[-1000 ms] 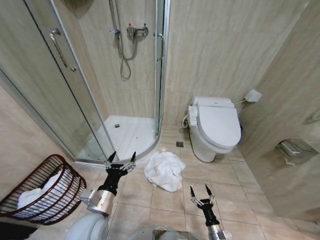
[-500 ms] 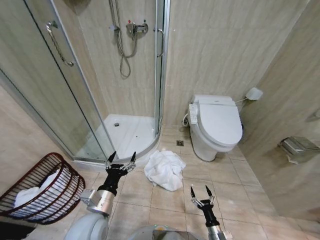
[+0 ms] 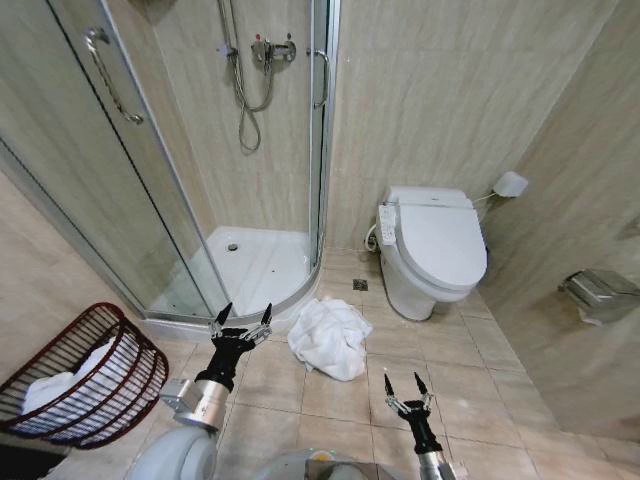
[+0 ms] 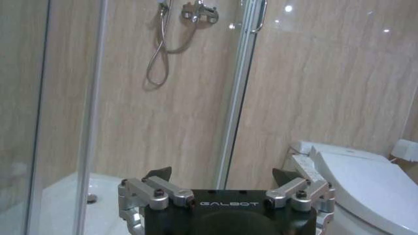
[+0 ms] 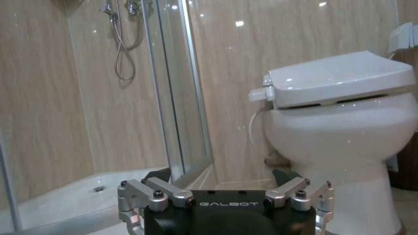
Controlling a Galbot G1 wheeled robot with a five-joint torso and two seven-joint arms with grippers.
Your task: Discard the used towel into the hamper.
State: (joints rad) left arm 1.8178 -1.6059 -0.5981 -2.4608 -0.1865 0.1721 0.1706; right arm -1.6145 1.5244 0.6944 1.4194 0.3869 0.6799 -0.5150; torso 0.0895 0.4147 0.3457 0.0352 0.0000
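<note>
Head view, crumpled white towel point(image 3: 329, 338), reddish-brown wire hamper point(image 3: 140, 385)

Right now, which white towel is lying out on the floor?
The crumpled towel on the tiles between the shower and the toilet. The other white cloth is already inside the hamper.

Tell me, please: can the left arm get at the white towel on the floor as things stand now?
Probably yes. The left end effector is open, beside the towel, with bare floor between them and nothing in the way.
</note>
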